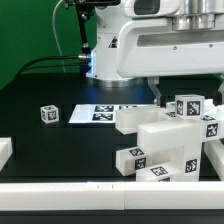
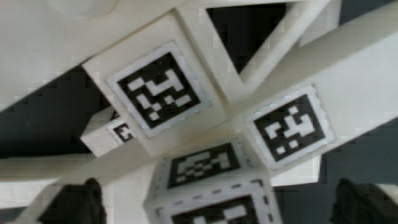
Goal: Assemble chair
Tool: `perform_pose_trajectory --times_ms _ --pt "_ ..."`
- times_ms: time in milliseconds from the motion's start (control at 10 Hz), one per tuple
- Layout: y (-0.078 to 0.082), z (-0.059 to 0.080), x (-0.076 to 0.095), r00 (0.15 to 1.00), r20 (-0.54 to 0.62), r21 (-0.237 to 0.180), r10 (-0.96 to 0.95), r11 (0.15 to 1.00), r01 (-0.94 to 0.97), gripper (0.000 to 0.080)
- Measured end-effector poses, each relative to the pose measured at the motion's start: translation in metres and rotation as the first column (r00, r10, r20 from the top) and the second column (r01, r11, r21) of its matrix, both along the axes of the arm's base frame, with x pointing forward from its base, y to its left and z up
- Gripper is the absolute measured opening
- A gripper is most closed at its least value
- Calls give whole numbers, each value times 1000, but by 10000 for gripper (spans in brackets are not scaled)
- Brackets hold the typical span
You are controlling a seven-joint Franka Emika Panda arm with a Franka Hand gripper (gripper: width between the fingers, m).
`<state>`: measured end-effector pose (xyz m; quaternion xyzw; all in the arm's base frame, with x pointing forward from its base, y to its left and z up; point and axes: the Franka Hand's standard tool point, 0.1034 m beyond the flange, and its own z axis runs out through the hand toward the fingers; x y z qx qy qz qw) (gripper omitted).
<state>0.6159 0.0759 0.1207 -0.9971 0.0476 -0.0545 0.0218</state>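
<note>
Several tagged chair parts (image 1: 165,140) crowd the black table's (image 1: 40,150) edge at the exterior view's right; gripper (image 2: 222,202) above, jaws apart; green backdrop (image 1: 30,30) behind.

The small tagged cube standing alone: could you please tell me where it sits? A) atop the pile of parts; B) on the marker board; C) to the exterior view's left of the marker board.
C: the small tagged cube stands apart from the marker board, to the exterior view's left of it.
</note>
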Motion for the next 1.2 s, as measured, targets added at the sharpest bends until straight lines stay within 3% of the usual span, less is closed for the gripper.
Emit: perform_pose_trajectory --times_ms 100,200,400,600,900,1000,1200 --pt "0 0 0 998 -3 9 -61 998 61 533" --pt "0 0 0 987 -8 19 -160 987 160 326" --pt "1 0 0 962 -15 31 -271 962 271 281" --pt "-1 0 2 887 -43 46 -460 886 462 281" --pt "0 0 4 620 -78 105 -781 612 784 281" --pt "4 0 7 482 -106 134 -870 468 874 282" --pt "5 0 10 324 -141 179 -935 298 938 282"
